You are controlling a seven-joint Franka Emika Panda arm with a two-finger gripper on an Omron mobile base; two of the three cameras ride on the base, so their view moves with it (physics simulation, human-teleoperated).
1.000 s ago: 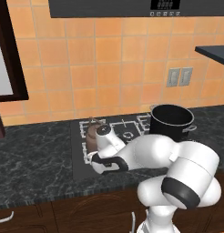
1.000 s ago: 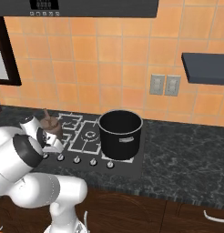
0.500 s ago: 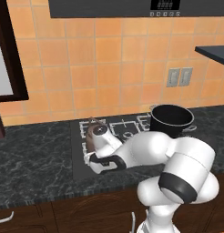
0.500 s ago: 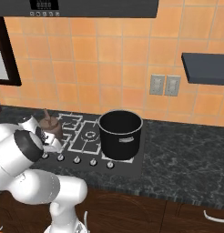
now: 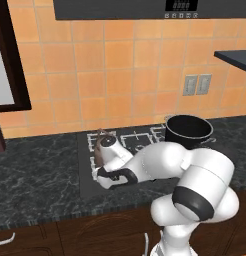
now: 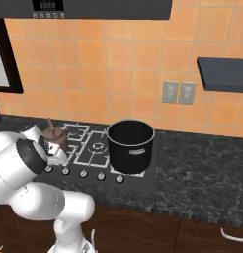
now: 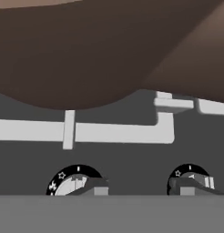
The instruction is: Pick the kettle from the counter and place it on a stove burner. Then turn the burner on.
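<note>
A long dark marbled stone counter (image 6: 202, 163) carries a black glass cooktop (image 6: 143, 179). On its grates stand a large black pot (image 6: 130, 146) and, seemingly, a small brown kettle (image 6: 55, 137).

One brown kettle (image 6: 55, 135), one black cooking pot (image 6: 130, 145), five stove knobs (image 6: 83, 173) along the cooktop front, and two wall outlets (image 6: 178, 92) on the tiles.

No readable words or brand names; only dial marks and a blurred display.

Two stove knobs, the left knob (image 7: 77, 184) and the right knob (image 7: 191, 182), each sit in a black ring bearing small white star-like symbols and tick marks. The dark panel above the stove carries a small display (image 5: 181, 5) with pale digits too blurred to read, with a row of tiny buttons beneath it.
</note>
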